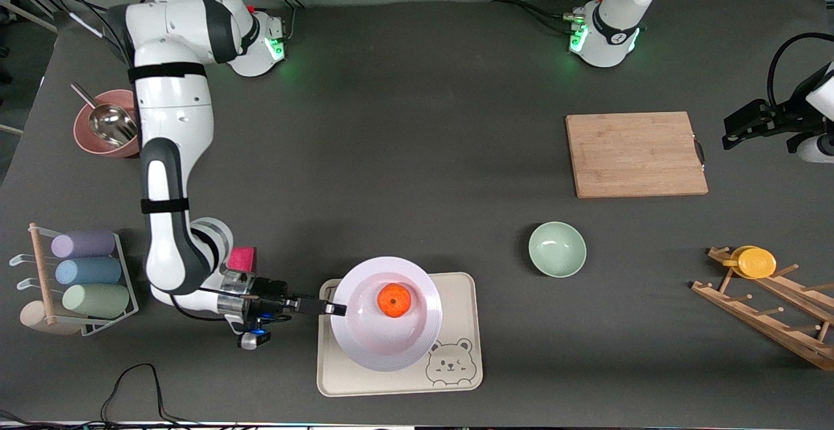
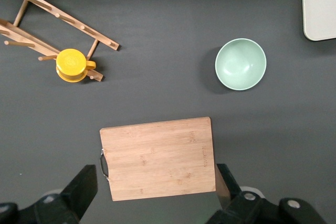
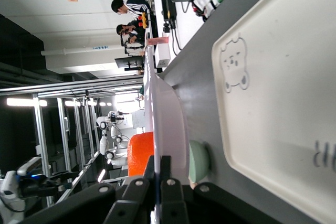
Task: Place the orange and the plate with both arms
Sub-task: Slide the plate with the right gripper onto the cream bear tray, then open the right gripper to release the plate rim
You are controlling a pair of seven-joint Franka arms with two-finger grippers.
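Nearest the front camera lies the cream tray point(image 1: 399, 378) with its bear drawing, and over it I hold the plate point(image 1: 384, 345) by its rim: my right gripper point(image 1: 335, 309) is clamped together on the edge that faces the right arm's end of the table. From my right wrist view the fingers point(image 3: 168, 192) pinch the thin white rim point(image 3: 170, 129) edge-on, well clear of the tray point(image 3: 283, 119) (so the plate is lifted, not resting). The orange point(image 1: 394, 300) sits in the middle of the plate.

My left gripper point(image 1: 743, 131) waits up in the air at the left arm's end of the table, beside the wooden cutting board point(image 1: 635, 154), its fingers point(image 2: 84, 184) spread apart and holding nothing. Its wrist view looks down on that board point(image 2: 157, 158), the mint-green bowl point(image 2: 240, 64) and the yellow cup point(image 2: 73, 65) on the wooden rack point(image 2: 58, 17).

The bowl point(image 1: 557, 249) stands on the table between the tray and the rack point(image 1: 769, 316), nearer the front camera than the board.
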